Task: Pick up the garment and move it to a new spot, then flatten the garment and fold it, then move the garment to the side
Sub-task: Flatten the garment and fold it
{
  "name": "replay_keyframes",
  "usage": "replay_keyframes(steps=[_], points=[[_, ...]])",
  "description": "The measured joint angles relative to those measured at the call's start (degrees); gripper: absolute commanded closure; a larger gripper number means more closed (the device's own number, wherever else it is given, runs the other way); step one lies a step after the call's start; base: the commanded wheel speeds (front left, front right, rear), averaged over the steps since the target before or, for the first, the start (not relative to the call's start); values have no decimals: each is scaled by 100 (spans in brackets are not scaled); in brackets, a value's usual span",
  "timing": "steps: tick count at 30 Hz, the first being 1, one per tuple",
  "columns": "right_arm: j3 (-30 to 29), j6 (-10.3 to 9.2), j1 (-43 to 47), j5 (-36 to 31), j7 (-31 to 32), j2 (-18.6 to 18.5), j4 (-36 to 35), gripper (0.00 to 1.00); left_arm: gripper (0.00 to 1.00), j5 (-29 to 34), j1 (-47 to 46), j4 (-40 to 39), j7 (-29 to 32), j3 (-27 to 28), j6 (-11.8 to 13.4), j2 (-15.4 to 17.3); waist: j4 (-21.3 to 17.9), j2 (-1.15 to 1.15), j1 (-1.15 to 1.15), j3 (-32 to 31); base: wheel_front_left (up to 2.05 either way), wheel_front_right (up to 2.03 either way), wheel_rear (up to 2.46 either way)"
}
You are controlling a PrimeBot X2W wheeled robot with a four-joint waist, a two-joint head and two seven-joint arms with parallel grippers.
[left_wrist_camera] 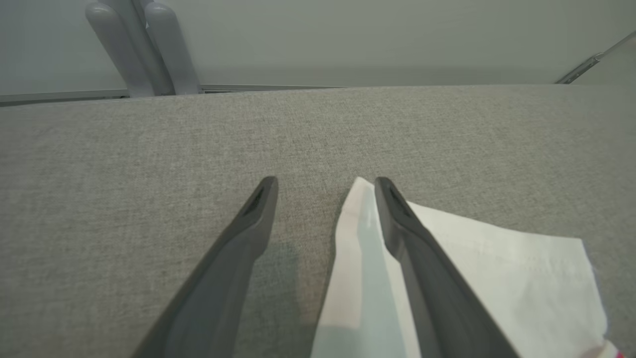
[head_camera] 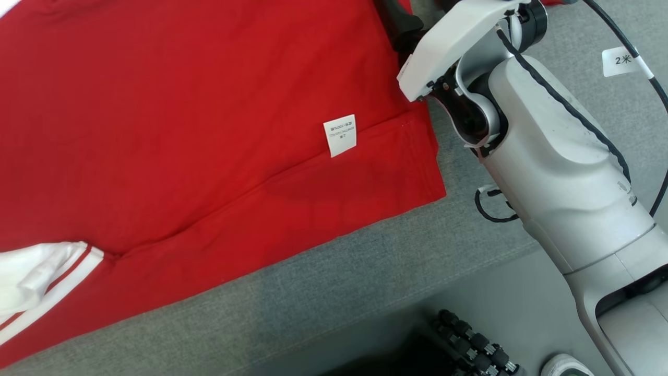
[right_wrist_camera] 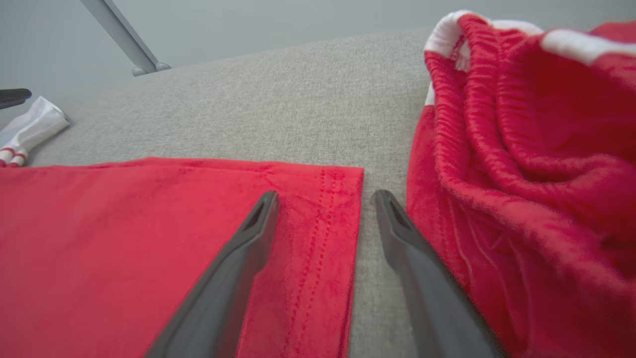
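Observation:
The garment (head_camera: 198, 130) is a red shirt spread flat on the grey table (head_camera: 323, 282), with a white label (head_camera: 340, 134) near its hem and a white, red-striped sleeve (head_camera: 36, 282) at the lower left. In the right wrist view my right gripper (right_wrist_camera: 325, 199) is open and low over the table, straddling the garment's stitched hem corner (right_wrist_camera: 323, 238). My left gripper (left_wrist_camera: 325, 191) is open too, with one finger (left_wrist_camera: 412, 248) lying over a white sleeve (left_wrist_camera: 497, 268). Nothing is held.
A second red cloth with white trim (right_wrist_camera: 521, 149) lies bunched just right of my right gripper. My pale right forearm (head_camera: 563, 156) crosses the table's right side. The table's front edge (head_camera: 365, 308) runs diagonally, with floor and a white shoe (head_camera: 566, 365) below it.

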Motion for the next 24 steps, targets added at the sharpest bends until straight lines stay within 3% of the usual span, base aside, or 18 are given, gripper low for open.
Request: replay_keyframes(steps=[10, 11, 12, 13, 14, 24], points=[[38, 65, -134, 0, -252, 57, 243, 0, 0, 22, -168, 146, 82, -242, -8, 31, -253, 0, 0, 156, 0, 0, 0], [48, 81, -143, 0, -281, 60, 267, 0, 20, 22, -192, 151, 82, -265, -15, 25, -259, 0, 0, 159, 0, 0, 0], [64, 84, -155, 0, -296, 65, 293, 0, 61, 22, -204, 158, 82, -285, -15, 22, -260, 0, 0, 158, 0, 0, 0], [79, 85, -170, 0, -297, 66, 320, 0, 88, 22, -214, 166, 82, -307, -15, 20, -260, 0, 0, 157, 0, 0, 0], [93, 86, -190, 0, -302, 69, 354, 0, 100, 22, -224, 179, 82, -327, -15, 18, -259, 0, -1, 154, 0, 0, 0], [240, 183, -238, -45, -450, 69, 709, 0, 100, -54, -235, 202, 66, -686, -23, -235, -133, 0, 0, -3, 0, 0, 0]])
